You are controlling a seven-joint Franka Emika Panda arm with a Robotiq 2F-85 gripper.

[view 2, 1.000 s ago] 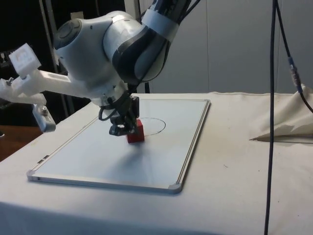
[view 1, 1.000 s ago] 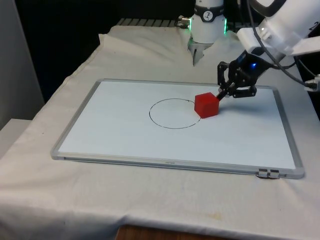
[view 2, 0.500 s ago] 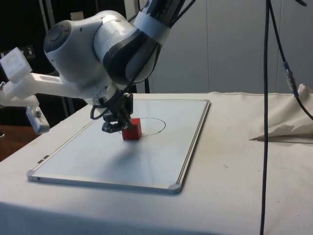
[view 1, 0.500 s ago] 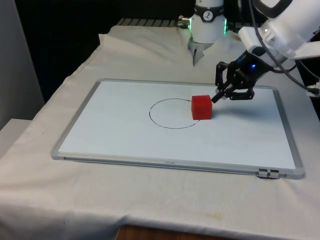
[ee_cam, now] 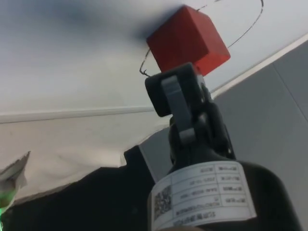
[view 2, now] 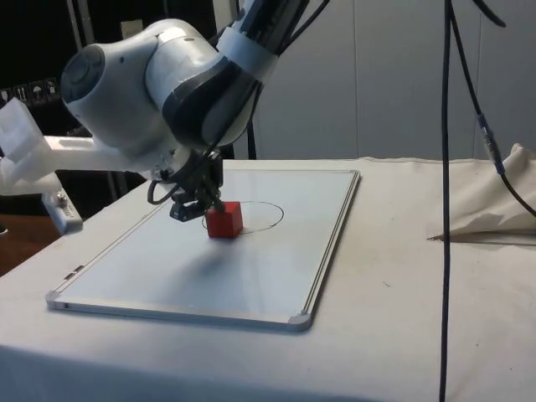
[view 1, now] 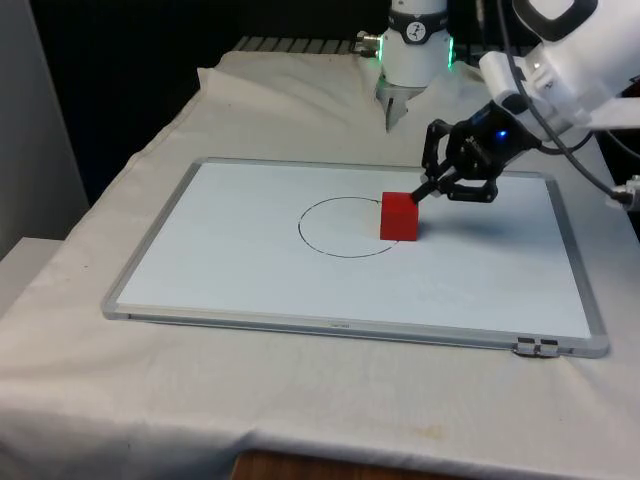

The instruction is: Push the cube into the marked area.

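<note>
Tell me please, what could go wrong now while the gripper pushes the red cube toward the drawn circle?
1. The gripper touches the red cube near an upper corner, not mid-face, so the cube may turn or slip sideways instead of sliding straight.
2. The cube sits across the line of the circle, only partly inside. A push that is too short leaves it there.
3. The whiteboard looks smooth, so a hard push could carry the cube past the circle.

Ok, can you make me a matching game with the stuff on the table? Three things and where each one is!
Things:
1. red cube
2. end effector
3. whiteboard

Places:
A. flat on the white cloth
B. sitting on the drawn circle's line, at the circle's side on the front view's right
C. pressed against the cube's far side from the circle

Pairs: 1-B, 2-C, 3-A
</note>
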